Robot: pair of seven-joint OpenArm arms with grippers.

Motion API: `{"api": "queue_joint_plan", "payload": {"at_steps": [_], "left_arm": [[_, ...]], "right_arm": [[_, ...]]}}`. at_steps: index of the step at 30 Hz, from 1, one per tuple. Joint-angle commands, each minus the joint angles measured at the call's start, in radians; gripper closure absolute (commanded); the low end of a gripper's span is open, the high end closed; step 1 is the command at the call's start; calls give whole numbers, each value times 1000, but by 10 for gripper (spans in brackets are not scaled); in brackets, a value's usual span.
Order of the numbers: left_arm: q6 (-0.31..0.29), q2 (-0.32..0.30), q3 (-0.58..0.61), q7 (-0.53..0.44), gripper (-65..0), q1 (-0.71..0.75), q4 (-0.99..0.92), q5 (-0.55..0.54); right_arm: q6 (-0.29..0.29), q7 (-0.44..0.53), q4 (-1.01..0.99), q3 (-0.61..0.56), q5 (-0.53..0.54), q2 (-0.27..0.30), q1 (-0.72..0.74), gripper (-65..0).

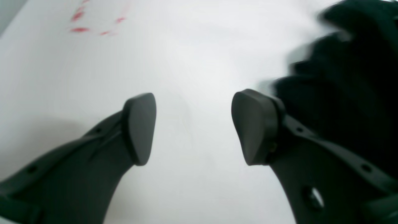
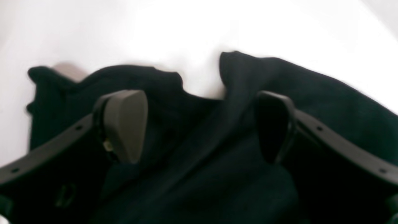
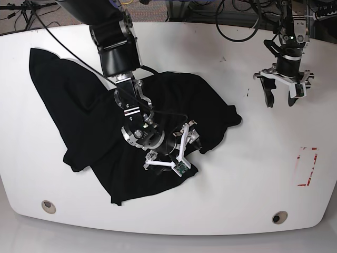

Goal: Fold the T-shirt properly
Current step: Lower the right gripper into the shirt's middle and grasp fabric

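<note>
Surface: white table (image 3: pixel 247 184), rounded front edge, cables and stands beyond its far edge at 12 o'clock.
Near edge: two round holes in the tabletop, at 7 (image 3: pixel 48 206) and 5 o'clock (image 3: pixel 279 216).
Red marks: red tape outline (image 3: pixel 307 167) on the table toward 4 o'clock, well apart from the cloth.
T-shirt: black T-shirt (image 3: pixel 84 110) lies crumpled over the left and centre of the table, roughly 9 o'clock to centre, bunched, edges ragged.
Right gripper: my right gripper (image 2: pixel 199 127) sits low over the cloth at centre; jaws stand apart with fabric under and between them, nothing pinched that I can see.
Left gripper: my left gripper (image 1: pixel 192 127) hangs at 2 o'clock over bare table, jaws part open, holding nothing; shirt's edge just off one finger in the wrist view.
Progress: judged early. No clean fold visible; shirt not spread flat, sleeves not laid out.
Left to do: flatten, square up, fold.
Obstruction: my right arm (image 3: pixel 116 47) lies across the garment.
</note>
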Motion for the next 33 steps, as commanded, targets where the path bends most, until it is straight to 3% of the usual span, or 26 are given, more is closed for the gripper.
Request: {"api": "queue_joint_plan", "payload": {"at_steps": [1,8,33], "left_arm": [[-9,-8,-3,-29,-394,-6,30,-3],[-9,-8,-20,-29,-394,21,32,-3],[-9,-5,-18,-29,-394,40,27,-3]], "right_arm": [[1,92,-91,7,10,-21,73,-510],[-1,260,-257,5,8,-13,132,-512],[-64,420,-427,5,8,47,157,-510]]}}
